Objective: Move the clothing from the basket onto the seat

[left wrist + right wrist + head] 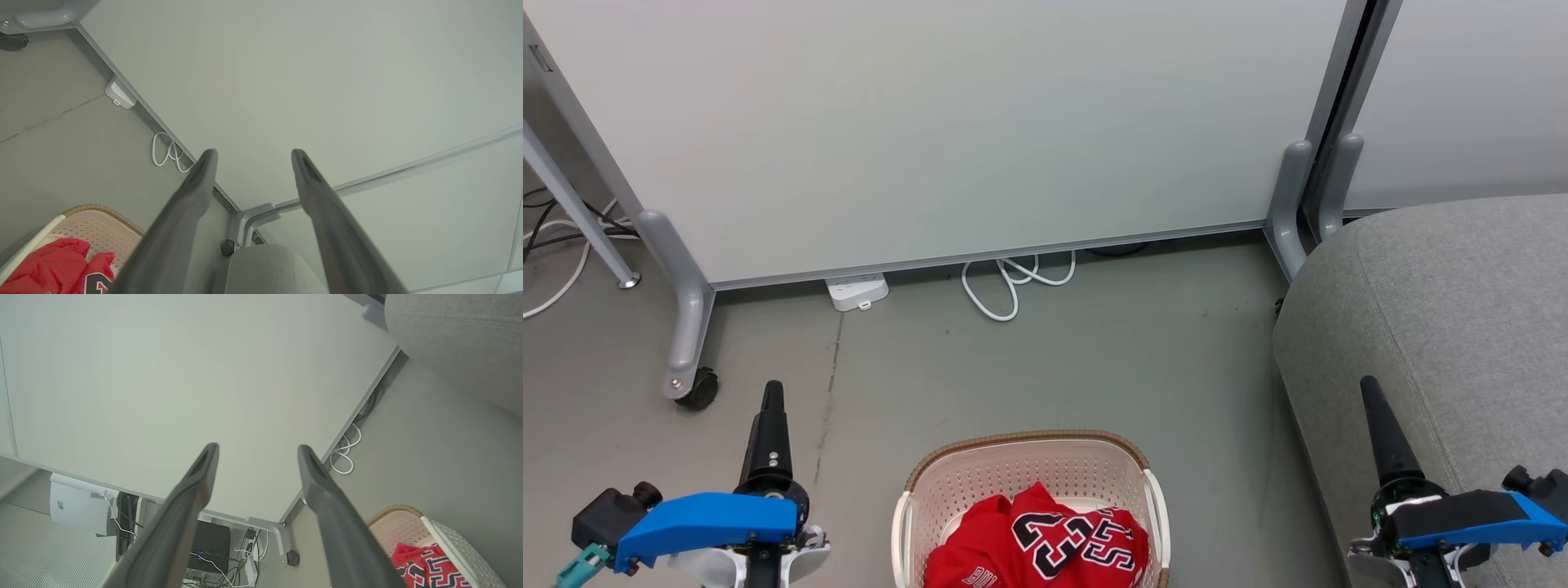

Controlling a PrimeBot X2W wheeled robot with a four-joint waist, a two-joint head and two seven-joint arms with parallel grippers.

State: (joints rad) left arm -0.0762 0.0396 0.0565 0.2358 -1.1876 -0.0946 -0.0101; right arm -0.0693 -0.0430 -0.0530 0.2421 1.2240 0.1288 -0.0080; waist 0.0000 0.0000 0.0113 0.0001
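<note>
- Two grippers, both empty: the left gripper (pixel 772 394) and the right gripper (pixel 1369 385) each have their jaws spread wide, with nothing between the fingers.
- Left wrist view: wide gap, tips seen against the pale partition panel (pixel 327 81), nothing touching either finger.
- Right wrist view: same, jaws fully apart, tips over the panel, no contact.
- The clothing (pixel 1037 543) is a red bundle with the "23" numerals facing up, lying inside the basket (pixel 1029 439).
- It sits between the two sets of jaws, nearer the robot than either pair of fingertips and well apart from both.
- The basket stands on the grey floor (pixel 1094 351), right of the left jaws and left of the right jaws.
- The seat (pixel 1445 310) is grey upholstery. The right jaws show against its near edge, and it is well off to the right of the left jaws.
- All the red fabric I can see is in the basket.
- A caster wheel (pixel 698 390) is just left of the left jaws.
- A power strip (pixel 856 291) and a white cable loop (pixel 1013 286) lie further ahead at the foot of the panel.
</note>
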